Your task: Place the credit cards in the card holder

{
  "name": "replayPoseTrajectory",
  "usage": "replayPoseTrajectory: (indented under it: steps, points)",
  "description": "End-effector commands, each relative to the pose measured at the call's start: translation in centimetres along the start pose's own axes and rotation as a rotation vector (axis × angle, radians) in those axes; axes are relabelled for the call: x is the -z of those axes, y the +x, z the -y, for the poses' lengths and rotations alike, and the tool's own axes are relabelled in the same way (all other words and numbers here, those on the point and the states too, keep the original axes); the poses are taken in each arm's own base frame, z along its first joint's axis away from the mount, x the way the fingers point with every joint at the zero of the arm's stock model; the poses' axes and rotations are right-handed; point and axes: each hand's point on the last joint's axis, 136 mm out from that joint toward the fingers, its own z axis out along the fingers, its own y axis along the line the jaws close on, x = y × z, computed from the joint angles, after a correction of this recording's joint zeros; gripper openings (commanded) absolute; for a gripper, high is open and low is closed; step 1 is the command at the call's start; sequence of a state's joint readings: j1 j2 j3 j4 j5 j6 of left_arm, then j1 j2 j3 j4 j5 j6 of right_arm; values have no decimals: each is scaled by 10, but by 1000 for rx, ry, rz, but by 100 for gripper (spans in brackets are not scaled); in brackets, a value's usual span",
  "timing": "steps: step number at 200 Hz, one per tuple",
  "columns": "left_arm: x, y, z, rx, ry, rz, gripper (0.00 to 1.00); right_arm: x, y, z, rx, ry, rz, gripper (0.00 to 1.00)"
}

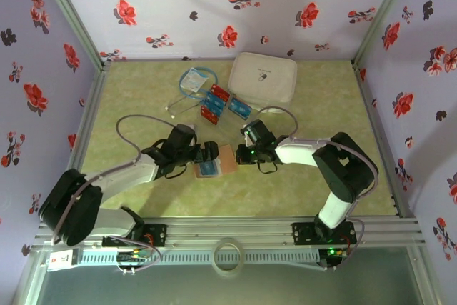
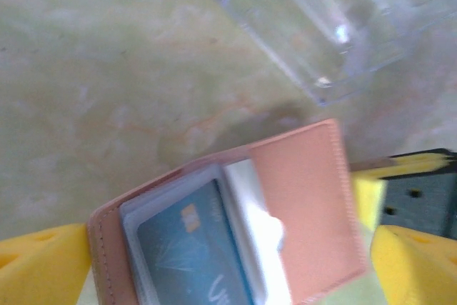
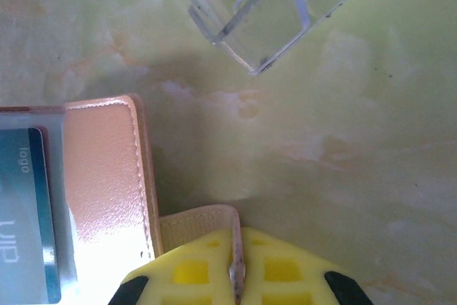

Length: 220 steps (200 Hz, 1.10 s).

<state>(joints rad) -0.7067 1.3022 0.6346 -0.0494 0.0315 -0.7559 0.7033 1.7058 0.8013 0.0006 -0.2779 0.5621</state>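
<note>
The tan-brown card holder (image 1: 227,158) lies open on the green table between my two arms. In the left wrist view the card holder (image 2: 300,198) shows a blue credit card (image 2: 189,255) inside a clear sleeve. My left gripper (image 2: 228,269) is open, and its yellow fingers (image 2: 39,269) stand on either side of the holder. My right gripper (image 3: 237,266) is shut on the holder's tan strap (image 3: 196,223), beside the card holder (image 3: 107,169). Loose red credit cards (image 1: 214,102) and blue ones (image 1: 239,109) lie further back.
A big white zip case (image 1: 263,76) sits at the back, with a bluish packet (image 1: 194,80) and a blue stethoscope (image 1: 178,105) to its left. A clear plastic box (image 2: 321,26) lies just beyond the holder. Floral walls close in three sides.
</note>
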Motion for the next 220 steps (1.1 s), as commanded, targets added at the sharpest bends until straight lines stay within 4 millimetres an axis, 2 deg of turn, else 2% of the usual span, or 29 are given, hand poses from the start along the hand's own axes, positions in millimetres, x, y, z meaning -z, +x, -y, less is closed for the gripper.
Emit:
replayPoseTrajectory:
  steps: [1,43,75,114,172,186,207,220]
  points:
    - [12,-15,34,5,106,44,100,-8,2,-7,-13,-24,-20,0]
    - [1,-19,71,-15,172,42,100,-9,0,-9,-17,-30,-18,0]
    - [-17,-14,83,6,194,35,100,2,-9,-3,-29,-10,11,25]
    - [-34,-5,76,37,171,35,100,25,-14,22,-53,61,43,43]
    - [-60,19,51,75,97,7,100,50,-12,46,-69,144,65,47]
    - [-66,25,44,77,82,-4,100,58,-12,50,-72,168,78,52]
    - [-70,32,38,75,65,-16,100,74,-15,58,-57,227,118,70]
    - [-70,32,37,69,63,-15,100,87,-20,64,-52,280,160,87]
